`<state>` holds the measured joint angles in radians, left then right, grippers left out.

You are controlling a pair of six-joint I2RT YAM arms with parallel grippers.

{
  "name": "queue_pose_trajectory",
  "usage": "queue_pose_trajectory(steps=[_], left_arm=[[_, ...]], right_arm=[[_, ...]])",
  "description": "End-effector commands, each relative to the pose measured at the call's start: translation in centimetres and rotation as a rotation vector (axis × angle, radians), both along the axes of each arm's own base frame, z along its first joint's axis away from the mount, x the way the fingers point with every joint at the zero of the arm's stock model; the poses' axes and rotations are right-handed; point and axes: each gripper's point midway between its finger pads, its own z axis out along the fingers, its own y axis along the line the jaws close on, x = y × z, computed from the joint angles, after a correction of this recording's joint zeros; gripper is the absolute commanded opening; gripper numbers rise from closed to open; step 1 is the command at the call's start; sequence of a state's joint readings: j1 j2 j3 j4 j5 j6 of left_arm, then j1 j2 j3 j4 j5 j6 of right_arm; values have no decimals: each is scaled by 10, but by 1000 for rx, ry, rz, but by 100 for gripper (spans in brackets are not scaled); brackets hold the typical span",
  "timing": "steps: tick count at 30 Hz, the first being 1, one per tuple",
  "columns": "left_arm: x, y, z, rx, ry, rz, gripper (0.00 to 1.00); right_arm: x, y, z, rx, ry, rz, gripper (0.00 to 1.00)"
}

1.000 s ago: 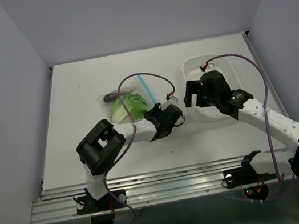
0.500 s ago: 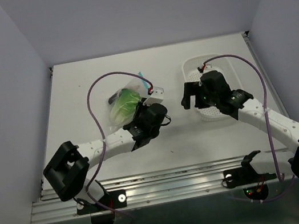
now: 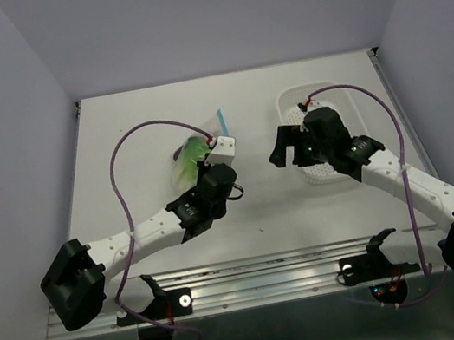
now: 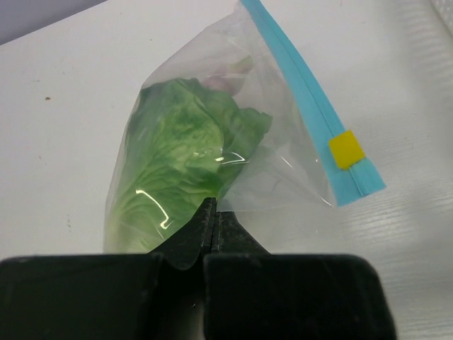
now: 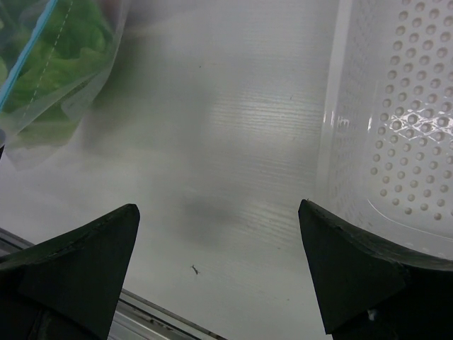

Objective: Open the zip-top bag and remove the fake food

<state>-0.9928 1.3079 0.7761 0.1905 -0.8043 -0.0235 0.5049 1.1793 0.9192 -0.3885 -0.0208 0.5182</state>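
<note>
From above, your left gripper [image 3: 209, 165] is clamped on the zip-top bag [image 3: 192, 151], left of the white basket [image 3: 357, 116]. Left wrist: the green fake food [image 4: 182, 152] sits inside the bag. Right wrist: your right gripper [image 5: 219, 273] is spread wide, holding nothing.

I see a clear zip-top bag [image 4: 283, 177], blue zip strip [image 4: 304, 99], yellow tab [image 4: 347, 150], green fake food [image 4: 177, 156], white hole-dotted basket [image 5: 396, 142].

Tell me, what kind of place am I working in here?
Likely a lab test cell: plain walls box in a white table, with an aluminium mounting rail along its near edge.
</note>
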Motion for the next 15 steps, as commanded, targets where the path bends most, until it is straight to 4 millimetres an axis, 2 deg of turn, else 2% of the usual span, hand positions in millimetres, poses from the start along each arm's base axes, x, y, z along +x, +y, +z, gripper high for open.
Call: queue_pose_trajectory(steps=[1,5,7,15], left_arm=[[-1,-7,23,-119,-48,-26,0],[-2,-8,18,-104,-38,-31,0],[-2,-9,18,-112,-36,-33,0],[-6,-14,24,-155,-39,-75,0]], right_arm=[[2,14,29,96,-52,41,100],[-7,25,34,145,-36,99,100],[-15,38,39,185,-22,187,100],[-20,71,60,353,33,275,100]])
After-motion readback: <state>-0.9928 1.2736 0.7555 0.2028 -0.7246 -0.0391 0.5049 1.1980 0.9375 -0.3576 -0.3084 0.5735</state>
